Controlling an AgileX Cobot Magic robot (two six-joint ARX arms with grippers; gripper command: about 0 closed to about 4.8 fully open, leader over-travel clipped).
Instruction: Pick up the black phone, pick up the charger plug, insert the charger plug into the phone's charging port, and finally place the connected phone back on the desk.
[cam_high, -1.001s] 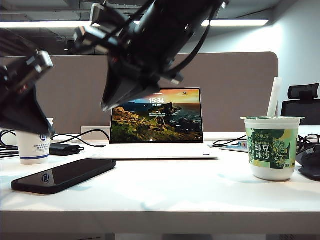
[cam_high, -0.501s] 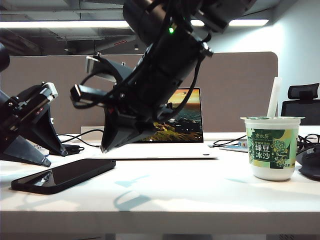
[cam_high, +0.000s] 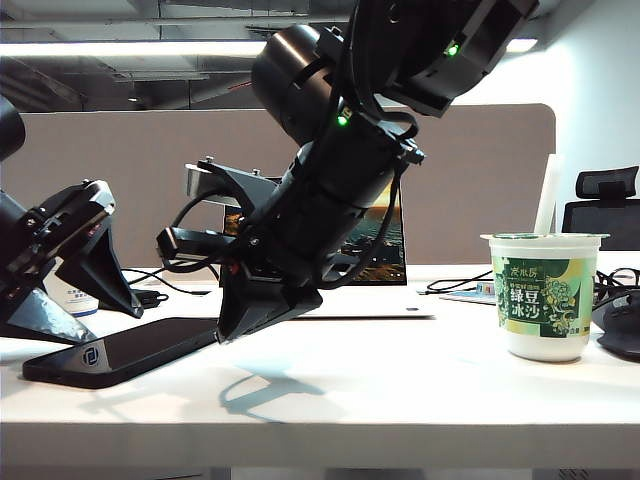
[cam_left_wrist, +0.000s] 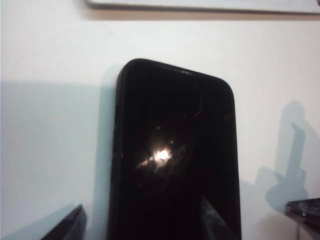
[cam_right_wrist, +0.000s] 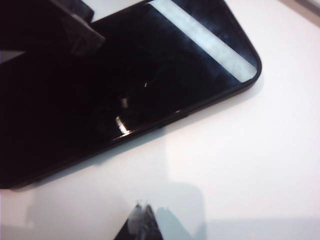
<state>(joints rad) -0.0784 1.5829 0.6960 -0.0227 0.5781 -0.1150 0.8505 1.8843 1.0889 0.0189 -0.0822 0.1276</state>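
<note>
- Ceiling strip lights (cam_high: 130, 48) glare brightly from overhead in the exterior view.
- Arm shadows fall soft on the white tabletop (cam_high: 400, 385).
- Both wrist views are blurred; the black phone (cam_left_wrist: 172, 160) mirrors lamp glare.

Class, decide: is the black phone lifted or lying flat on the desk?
Lying flat: the black phone rests on the desk, and no gripper holds it.

On my white counter (cam_high: 400, 385) lie the black phone (cam_high: 130, 350), an open laptop (cam_high: 375, 300), a green-labelled cup (cam_high: 545, 295) and a paper cup (cam_high: 72, 297).
</note>
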